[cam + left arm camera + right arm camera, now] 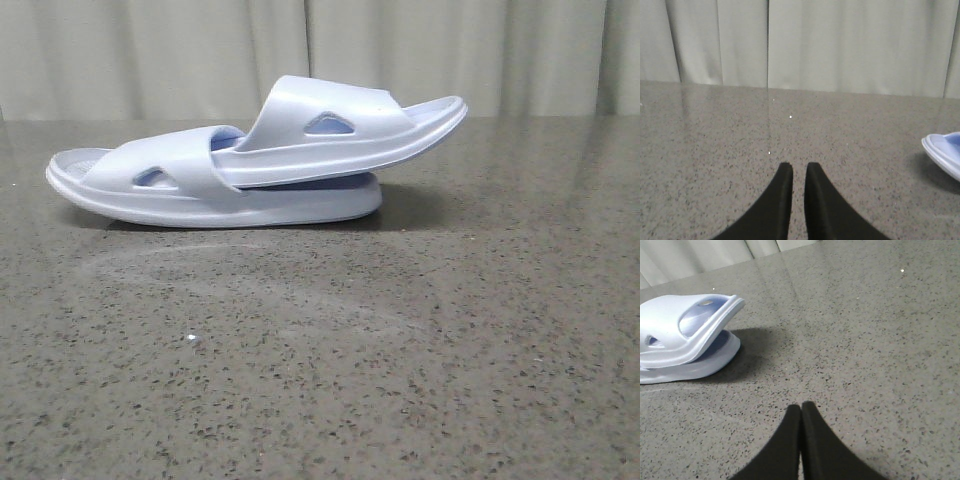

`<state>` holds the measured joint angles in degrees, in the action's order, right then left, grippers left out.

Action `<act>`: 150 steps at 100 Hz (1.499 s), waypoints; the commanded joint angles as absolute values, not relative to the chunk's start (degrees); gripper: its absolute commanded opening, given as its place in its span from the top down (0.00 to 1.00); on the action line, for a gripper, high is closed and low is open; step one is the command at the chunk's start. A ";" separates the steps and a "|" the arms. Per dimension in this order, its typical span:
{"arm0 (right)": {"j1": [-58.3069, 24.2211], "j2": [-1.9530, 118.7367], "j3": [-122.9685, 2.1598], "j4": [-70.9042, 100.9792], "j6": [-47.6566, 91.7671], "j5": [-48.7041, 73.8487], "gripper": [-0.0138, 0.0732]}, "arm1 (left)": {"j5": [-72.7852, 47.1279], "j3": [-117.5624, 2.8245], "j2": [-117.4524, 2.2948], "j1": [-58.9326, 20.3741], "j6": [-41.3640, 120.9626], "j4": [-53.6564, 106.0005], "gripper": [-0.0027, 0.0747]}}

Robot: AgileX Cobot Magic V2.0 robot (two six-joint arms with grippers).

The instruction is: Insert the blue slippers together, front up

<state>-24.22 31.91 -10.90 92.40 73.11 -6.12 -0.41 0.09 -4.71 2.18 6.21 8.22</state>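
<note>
The two blue slippers lie nested on the table at the back left in the front view. The lower slipper (180, 195) lies flat. The upper slipper (330, 125) has one end pushed under the lower one's strap and tilts up to the right. The right wrist view shows the upper slipper (690, 325) resting on the lower one (700, 367). In the left wrist view only a slipper's edge (945, 152) shows. My left gripper (799, 167) is empty, its jaws a narrow gap apart, away from the slippers. My right gripper (801, 407) is shut and empty, short of the slippers.
The speckled grey stone tabletop (400, 350) fills the view, with a pale curtain (150, 50) behind its far edge. Neither arm shows in the front view.
</note>
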 commanded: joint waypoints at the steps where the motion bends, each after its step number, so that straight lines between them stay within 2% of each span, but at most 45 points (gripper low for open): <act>1: -24.21 31.98 -12.46 92.65 73.83 -5.71 0.93 | -1.04 0.64 -3.25 3.09 5.42 8.07 0.95; 21: -24.21 31.98 -12.46 92.65 73.83 -5.71 0.93 | -10.40 0.74 2.17 6.67 5.42 9.69 0.95; 42: -24.21 32.09 -12.46 92.65 73.83 -5.42 0.93 | -12.10 0.74 1.92 7.04 5.66 9.47 0.95; 150: -24.21 32.09 -12.46 92.65 73.83 -7.83 0.93 | -11.81 0.64 1.92 7.04 5.88 9.71 0.95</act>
<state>-24.22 31.91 -10.90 92.52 73.15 -6.91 -15.71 0.09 0.20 6.85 6.08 9.06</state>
